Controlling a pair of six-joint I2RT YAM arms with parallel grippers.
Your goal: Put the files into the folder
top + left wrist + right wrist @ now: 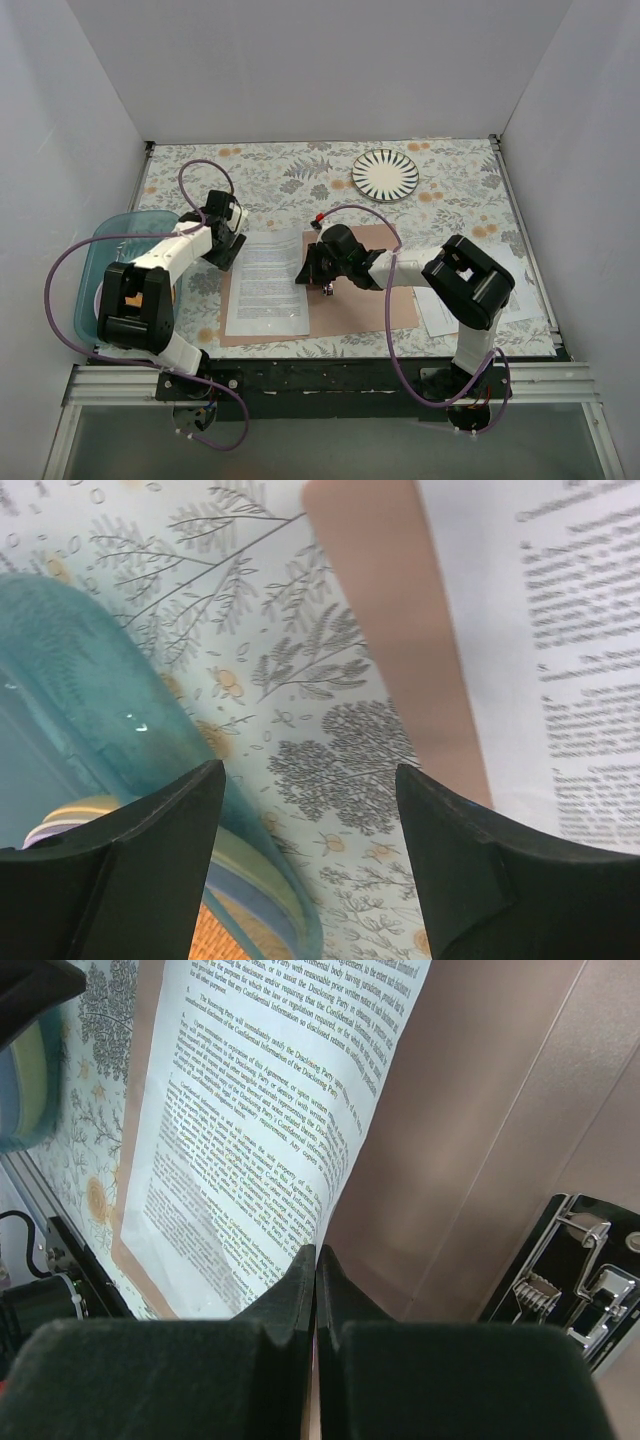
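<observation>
- Right claw [316,1260] has its two fingers pressed together at the inner edge of a printed sheet [250,1130]. The paper's edge runs into the tips and lifts a little there, so it looks clamped on that sheet.
- That sheet lies on the left half of the open brown folder [470,1130], which is spread flat on the flowered counter [300,680]. A band of brown shows along the sheet's outer side.
- Just beside the claw, the silver fastener [575,1270] sits at the spine, and the folder's right half is bare.
- Left claw [308,770] hangs with its fingers apart and nothing between them. It is over the counter between the teal tray [100,700] and the folder's left edge.
- More white paper [435,318] lies on the counter off the folder's right side, partly under the right arm. How many sheets are there I cannot tell.
- By my reckoning one file is as good as in. The rest on the right are yet to be brought over, and the cover is not closed.
</observation>
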